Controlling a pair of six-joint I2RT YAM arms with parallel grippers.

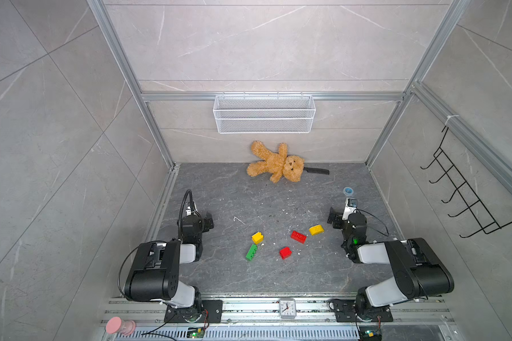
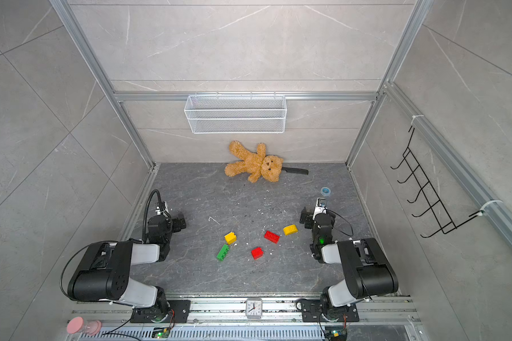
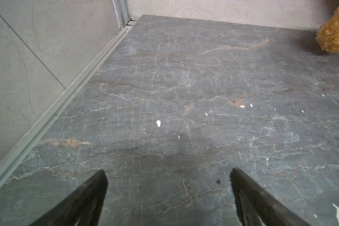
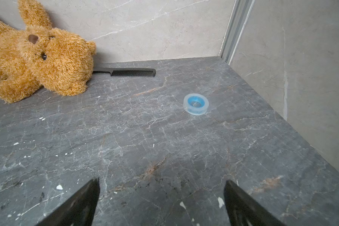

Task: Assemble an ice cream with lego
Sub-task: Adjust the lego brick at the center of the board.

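Five lego bricks [image 1: 298, 236] lying apart, left gripper [image 3: 168, 171] spread wide and empty, right gripper [image 4: 162, 180] likewise

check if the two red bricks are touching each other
Apart. Both top views show a strip of bare table between the longer red brick and the smaller red brick. Neither wrist view shows them.

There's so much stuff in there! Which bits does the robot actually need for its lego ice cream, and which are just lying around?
For the job:
square yellow brick
green brick
small red brick
long red brick
round-topped yellow brick

Just lying about:
teddy bear
black comb
tape roll
small clock
wire basket
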